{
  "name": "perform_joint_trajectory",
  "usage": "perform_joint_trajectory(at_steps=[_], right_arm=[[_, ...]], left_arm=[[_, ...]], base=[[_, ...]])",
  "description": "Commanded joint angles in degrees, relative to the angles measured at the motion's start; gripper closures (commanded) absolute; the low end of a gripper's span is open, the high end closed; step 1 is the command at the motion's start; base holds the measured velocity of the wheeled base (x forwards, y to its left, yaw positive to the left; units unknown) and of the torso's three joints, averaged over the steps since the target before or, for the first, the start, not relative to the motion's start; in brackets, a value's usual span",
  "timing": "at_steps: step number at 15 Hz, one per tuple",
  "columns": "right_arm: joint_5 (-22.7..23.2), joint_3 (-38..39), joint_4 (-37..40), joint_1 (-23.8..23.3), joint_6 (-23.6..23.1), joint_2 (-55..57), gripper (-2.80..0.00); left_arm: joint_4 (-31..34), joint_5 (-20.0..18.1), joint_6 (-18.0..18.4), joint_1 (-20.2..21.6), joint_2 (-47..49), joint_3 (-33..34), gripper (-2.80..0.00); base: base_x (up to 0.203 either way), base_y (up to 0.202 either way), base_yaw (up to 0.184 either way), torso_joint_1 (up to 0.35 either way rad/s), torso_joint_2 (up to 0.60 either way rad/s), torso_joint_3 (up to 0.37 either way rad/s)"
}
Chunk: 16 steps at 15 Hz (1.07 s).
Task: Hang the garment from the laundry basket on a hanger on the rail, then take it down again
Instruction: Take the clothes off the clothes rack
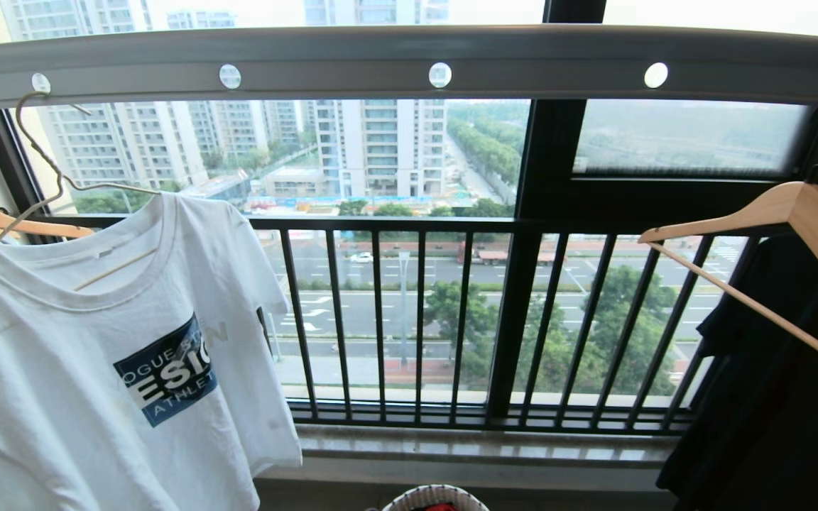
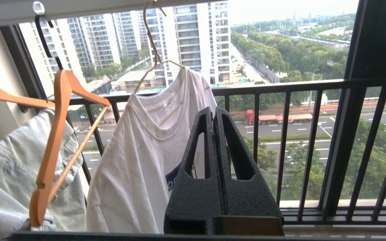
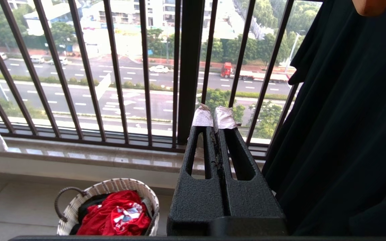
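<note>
White short-sleeved T-shirt (image 1: 89, 376) with the dark blue square chest print and white letters hangs at the left of our head view, on the thin cream-white wire hanger (image 1: 47, 167). That hanger's hook goes up to the long grey metal rail (image 1: 409, 60) with round holes, at its leftmost visible hole.

Our left gripper (image 2: 213, 112) shows only in its own wrist view: black fingers pressed flat together, gripping nothing, out in the air in front of the shirt and clear of the fabric.

Our right gripper (image 3: 213, 117) is likewise clamped on nothing, its fingertips (image 3: 202, 117) wrapped in pale tape. It points at the black window railing (image 3: 119, 83), with the black garment (image 3: 347, 134) just beside it.

Small round white woven laundry basket (image 3: 109, 207) with dark loop handles sits on the floor below the sill, holding red fabric (image 3: 116, 216). In our head view only its rim shows at the bottom edge.

Light wooden hanger (image 1: 778, 241) hangs bare in front of the black garment at far right. At far left, another wooden hanger (image 2: 62, 134) hangs bare on a black hook, and beside it a third (image 2: 8, 97) holds the pale denim garment (image 2: 15, 180).
</note>
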<state>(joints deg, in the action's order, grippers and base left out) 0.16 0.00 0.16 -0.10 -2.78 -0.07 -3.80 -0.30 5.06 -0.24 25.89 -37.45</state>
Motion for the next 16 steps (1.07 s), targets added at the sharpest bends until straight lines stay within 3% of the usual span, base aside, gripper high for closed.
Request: perform_joint_trajectory(at_steps=[1,4,9,11,16], right_arm=[[0.0,0.0,0.0,0.0,0.0,0.0,0.0],[0.0,0.0,0.0,0.0,0.0,0.0,0.0],[0.0,0.0,0.0,0.0,0.1,0.0,0.0],[0.0,0.0,0.0,0.0,0.1,0.0,0.0],[0.0,0.0,0.0,0.0,0.1,0.0,0.0]], left_arm=[[0.0,-0.2,2.3,0.0,19.5,-14.6,0.0],[-0.2,-0.3,4.4,0.0,30.1,-21.3,0.0],[-2.1,-0.6,5.4,-1.3,34.5,-22.0,0.0],[-1.9,-0.5,5.9,-3.6,34.7,-21.5,0.0],[-2.1,-0.1,6.0,-3.7,34.0,-20.9,0.0]], base=[[0.0,0.0,0.0,0.0,0.0,0.0],[0.0,0.0,0.0,0.0,0.0,0.0],[0.0,0.0,0.0,0.0,0.0,0.0],[0.0,0.0,0.0,0.0,0.0,0.0],[0.0,0.0,0.0,0.0,0.0,0.0]])
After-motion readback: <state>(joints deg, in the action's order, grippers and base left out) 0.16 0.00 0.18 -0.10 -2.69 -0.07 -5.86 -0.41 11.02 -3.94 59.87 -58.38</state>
